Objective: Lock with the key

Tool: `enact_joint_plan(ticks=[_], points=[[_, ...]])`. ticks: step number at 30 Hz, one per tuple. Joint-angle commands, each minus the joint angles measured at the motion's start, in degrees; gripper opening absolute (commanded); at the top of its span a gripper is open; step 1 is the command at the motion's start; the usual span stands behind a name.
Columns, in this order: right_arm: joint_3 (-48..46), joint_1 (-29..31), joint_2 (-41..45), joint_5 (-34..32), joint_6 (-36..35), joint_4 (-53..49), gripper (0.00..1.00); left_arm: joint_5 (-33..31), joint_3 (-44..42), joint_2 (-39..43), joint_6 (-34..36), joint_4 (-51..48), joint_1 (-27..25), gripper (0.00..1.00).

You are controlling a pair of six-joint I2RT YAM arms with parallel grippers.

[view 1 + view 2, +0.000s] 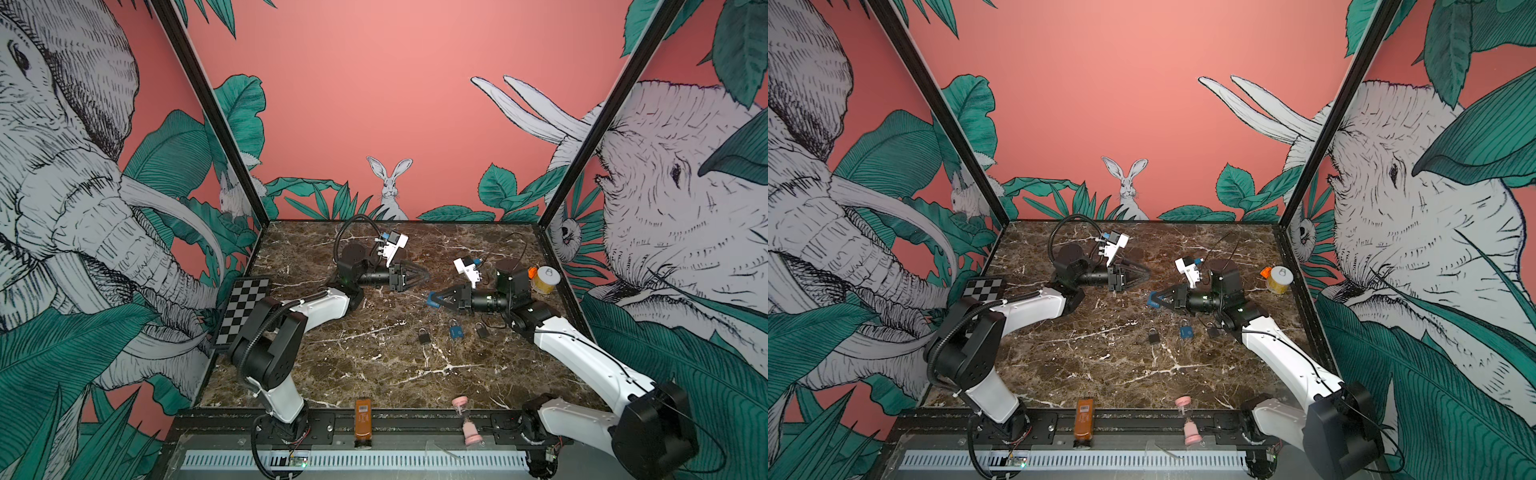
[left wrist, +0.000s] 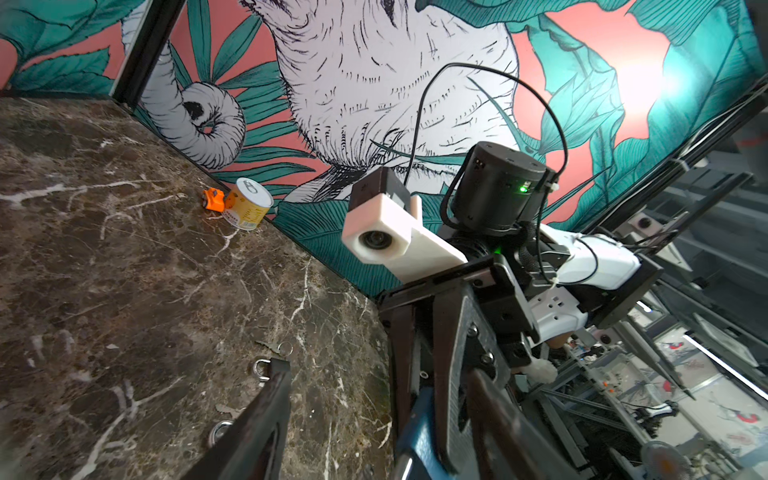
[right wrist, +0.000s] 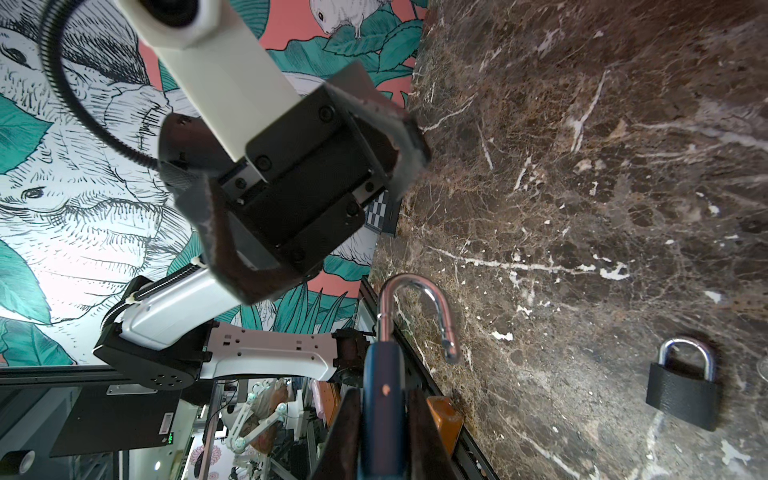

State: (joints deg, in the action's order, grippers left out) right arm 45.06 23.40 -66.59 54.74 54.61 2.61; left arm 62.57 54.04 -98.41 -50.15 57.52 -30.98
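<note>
My right gripper is shut on the body of a blue padlock, and the padlock's silver shackle hangs open. In both top views this gripper hovers over the marble table at centre right. My left gripper faces it from the left, a short gap away. Its fingers stand apart with nothing held. From the left wrist, the blue padlock shows between those fingers. A small key on a ring lies on the table.
Three padlocks lie on the table below the right gripper: black, blue, black. A yellow can stands at the right wall and a checkerboard at the left. An orange bottle and a pink timer sit on the front rail.
</note>
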Motion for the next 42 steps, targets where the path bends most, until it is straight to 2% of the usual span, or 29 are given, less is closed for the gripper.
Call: enact_joint_plan(ticks=[1,7,13,17,21,33,42], points=[[0.5,-1.0,1.3,1.6,2.0,6.4,0.0,2.4,-0.6,-1.9,-10.9,15.5,0.0,0.67],[0.0,-2.8,1.5,1.3,4.2,9.3,0.0,3.4,0.3,-4.5,-16.2,21.1,-0.1,0.65],[-1.0,-3.8,1.2,1.2,5.7,12.3,0.0,2.7,-0.2,-4.4,-16.9,21.8,-0.2,0.62],[-1.4,-4.6,0.8,1.3,6.3,13.7,0.0,3.0,0.1,-5.0,-17.7,22.2,-0.7,0.57],[-1.0,-5.0,0.8,1.3,5.3,13.0,0.0,2.5,0.1,-5.7,-18.3,22.9,-0.9,0.48],[0.0,-5.2,2.5,-0.2,-2.4,9.3,0.0,2.9,0.5,-6.7,-19.5,21.8,-0.9,0.35],[-0.6,-5.2,3.3,-0.6,-3.5,9.3,0.0,3.1,0.6,-6.7,-19.4,20.9,-1.5,0.24]])
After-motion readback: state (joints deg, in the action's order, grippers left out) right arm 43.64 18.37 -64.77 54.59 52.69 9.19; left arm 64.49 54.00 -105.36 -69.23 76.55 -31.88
